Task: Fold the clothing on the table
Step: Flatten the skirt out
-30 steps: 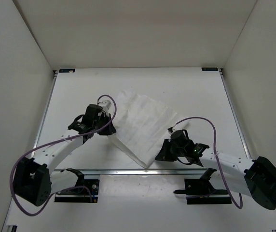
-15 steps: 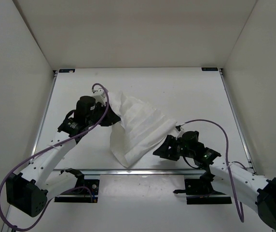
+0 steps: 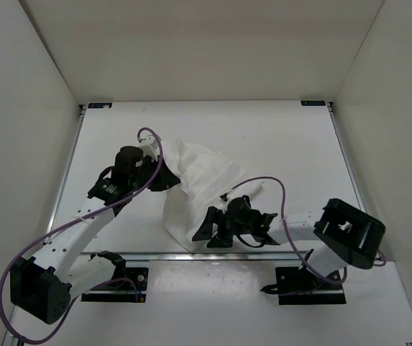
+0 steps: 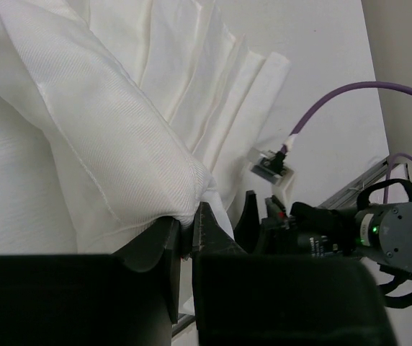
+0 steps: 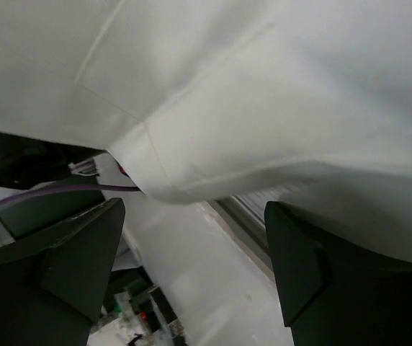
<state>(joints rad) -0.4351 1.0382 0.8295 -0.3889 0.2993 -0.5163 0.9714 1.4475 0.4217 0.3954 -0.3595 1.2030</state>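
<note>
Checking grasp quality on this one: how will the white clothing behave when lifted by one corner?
Likely floppy: the clothing drapes and bunches where the left claw pinches it. Probably light, since that small pinch holds it up. Creases suggest it folds easily.

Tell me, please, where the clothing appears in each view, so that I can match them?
Top external: the clothing is central, between the left gripper and the right gripper.
Left wrist: fills the upper left, one fold pinched at bottom centre.
Right wrist: fills the top, above the open fingers.
Shared landmark: the near metal rail, at right in the left wrist view, apparently lower centre in the right wrist view.
</note>
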